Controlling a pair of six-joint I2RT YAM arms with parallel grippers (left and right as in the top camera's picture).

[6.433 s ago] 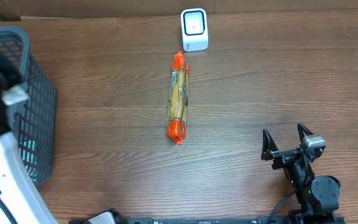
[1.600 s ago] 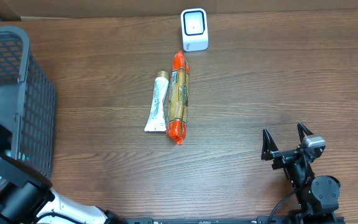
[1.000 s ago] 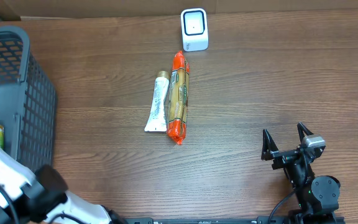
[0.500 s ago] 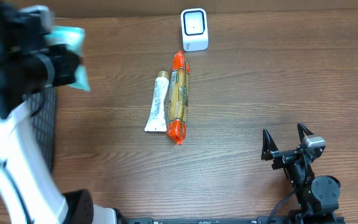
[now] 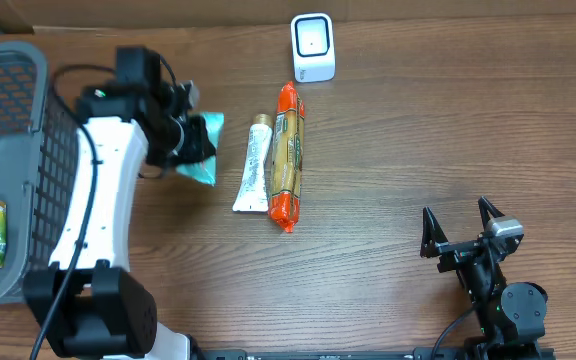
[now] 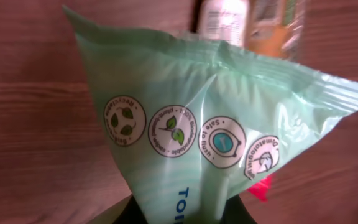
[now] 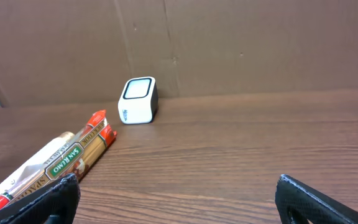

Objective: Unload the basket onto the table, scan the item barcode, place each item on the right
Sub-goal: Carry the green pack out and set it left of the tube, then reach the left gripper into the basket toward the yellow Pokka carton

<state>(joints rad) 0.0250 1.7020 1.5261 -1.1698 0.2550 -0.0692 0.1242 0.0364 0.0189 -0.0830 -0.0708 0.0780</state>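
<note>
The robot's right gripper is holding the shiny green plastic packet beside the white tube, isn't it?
Not quite: the left gripper is holding the shiny green plastic packet beside the white tube. The overhead view shows it; the right gripper sits open and empty.

Mint-green pouch (image 6: 191, 124) with round white icons; gold-capped white tube (image 5: 253, 175); pasta pack (image 5: 287, 160) orange ends, tan middle; white scanner (image 5: 312, 45); grey mesh basket (image 5: 60, 165); brown woodgrain counter (image 5: 448, 130).

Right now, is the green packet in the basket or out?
Out: left pincer holds the green packet over the table, between basket and tube.
</note>
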